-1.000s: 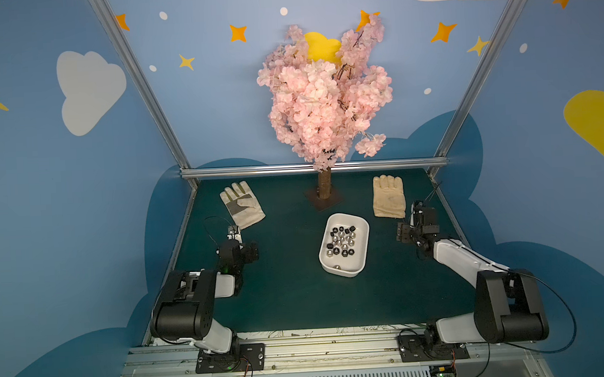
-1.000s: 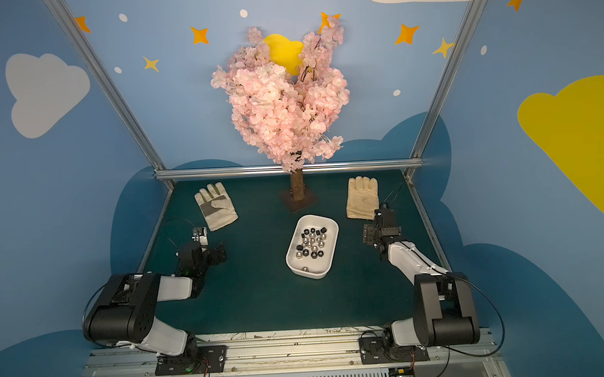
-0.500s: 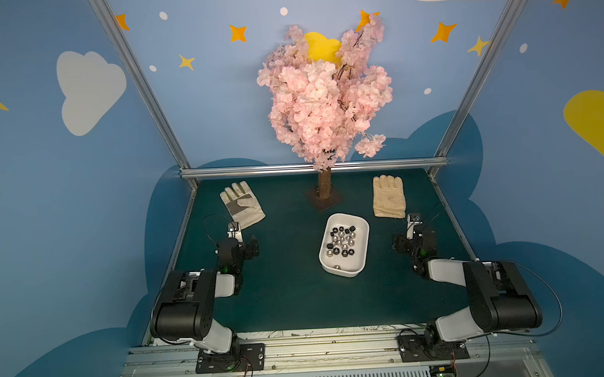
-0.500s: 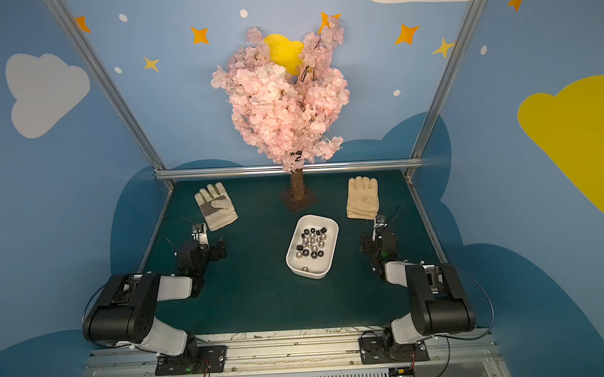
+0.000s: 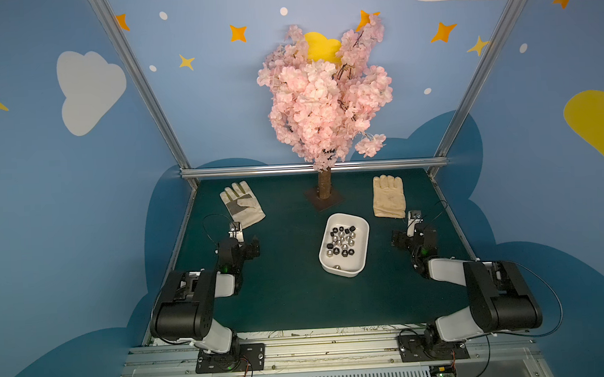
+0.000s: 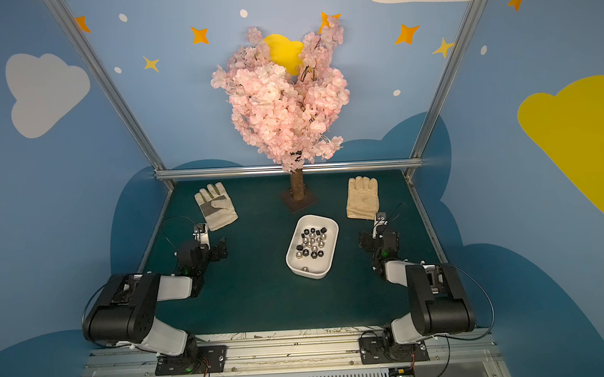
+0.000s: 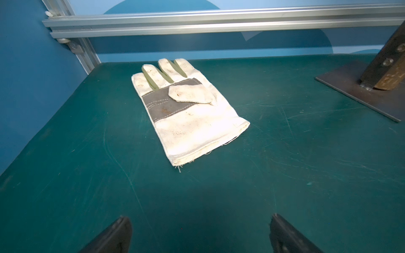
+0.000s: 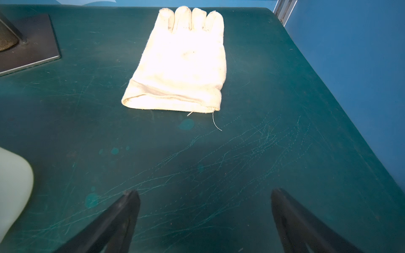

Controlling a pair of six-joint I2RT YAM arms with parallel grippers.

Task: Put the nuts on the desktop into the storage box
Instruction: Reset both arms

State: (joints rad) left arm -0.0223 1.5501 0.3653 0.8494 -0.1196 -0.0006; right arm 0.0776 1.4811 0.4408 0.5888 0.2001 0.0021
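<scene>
The white storage box (image 5: 362, 228) (image 6: 332, 230) stands mid-desktop (image 5: 292, 296) in both top views, with several silver and black nuts (image 5: 342, 242) (image 6: 312, 243) lying inside it. My left gripper (image 5: 253, 247) (image 6: 220, 250) hovers low to the box's left, open and empty; in the left wrist view its fingers (image 7: 122, 230) frame bare mat around the left gripper (image 7: 199, 219). My right gripper (image 5: 398, 240) (image 6: 365, 242) rests low to the box's right, open and empty, as the right gripper (image 8: 203, 193) shows over bare mat. A corner of the storage box (image 8: 13, 179) shows there.
A pale glove with a grey palm patch (image 5: 242, 205) (image 7: 186, 114) lies at back left and a cream glove (image 5: 388, 196) (image 8: 182, 61) at back right. A pink blossom tree on a dark base plate (image 5: 324, 199) (image 7: 361, 92) stands behind the box. Aluminium rails (image 5: 310, 167) edge the table.
The right arm has folded back toward its base, bringing its gripper lower and nearer the front, and the jaws have spread wider. The left arm, box and nuts have not moved.
</scene>
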